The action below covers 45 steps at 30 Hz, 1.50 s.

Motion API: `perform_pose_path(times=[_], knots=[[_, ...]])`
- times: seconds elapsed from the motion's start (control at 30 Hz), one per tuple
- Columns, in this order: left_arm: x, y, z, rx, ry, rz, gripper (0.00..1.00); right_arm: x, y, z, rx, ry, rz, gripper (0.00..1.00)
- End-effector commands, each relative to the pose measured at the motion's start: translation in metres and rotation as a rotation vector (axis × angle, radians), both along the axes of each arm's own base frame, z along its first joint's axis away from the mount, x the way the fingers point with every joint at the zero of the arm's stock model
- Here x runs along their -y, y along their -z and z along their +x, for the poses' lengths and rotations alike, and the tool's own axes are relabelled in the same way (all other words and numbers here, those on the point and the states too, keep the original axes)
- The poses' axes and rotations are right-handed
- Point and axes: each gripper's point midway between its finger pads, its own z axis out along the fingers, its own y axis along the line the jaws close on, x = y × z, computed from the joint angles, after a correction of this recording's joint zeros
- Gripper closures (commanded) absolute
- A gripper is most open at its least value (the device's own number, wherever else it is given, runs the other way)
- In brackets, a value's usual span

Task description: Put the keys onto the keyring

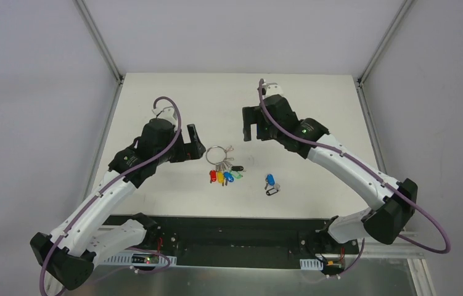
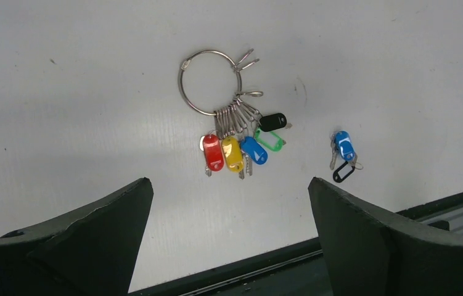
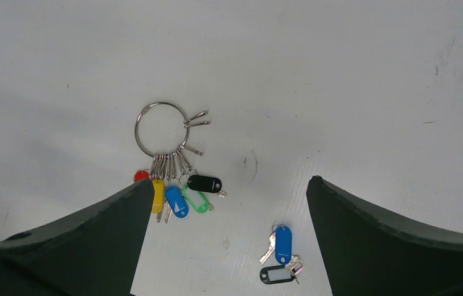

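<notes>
- At the start: nothing held, left fingers (image 2: 81, 240) and right fingers (image 3: 395, 246) spread wide above the desk (image 1: 155, 98).
- Next, likely: pinch the loose keys (image 1: 270, 184), steady the keyring (image 1: 214, 154).

Red tag (image 3: 142, 176) mostly hidden behind a finger (image 3: 93, 240) of the right pincer (image 3: 229, 180), yellow tag (image 3: 158, 197) partly covered

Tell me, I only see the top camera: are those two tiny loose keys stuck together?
Observer: Right wrist view: the loose keys lie in one heap, blue tag above black. Linked or not, I cannot tell.
Operator: Does the ring have free hooks?
Observer: Left wrist view: the keyring has bare clips jutting out, no tags on them.
Operator: Are the hands holding anything?
Observer: No. The wrist views show the left gripper and right gripper open and empty.
</notes>
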Motion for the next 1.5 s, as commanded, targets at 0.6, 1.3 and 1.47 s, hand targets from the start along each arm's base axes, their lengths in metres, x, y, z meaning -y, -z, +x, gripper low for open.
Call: perform_pose_path(times=[0.6, 1.3, 1.47], knots=[[-0.001, -0.024, -0.003, 0.101, 0.073, 0.021, 0.01, 0.007, 0.045, 0.013, 0.047, -0.261, -0.323, 0.01], [-0.006, -0.018, -0.019, 0.098, 0.13, 0.051, 0.01, -0.033, 0.151, 0.002, -0.074, -0.832, -0.302, 0.38], [-0.007, -0.018, -0.02, 0.098, 0.134, 0.053, 0.01, -0.04, 0.16, 0.007, -0.064, -0.84, -0.284, 0.45]])
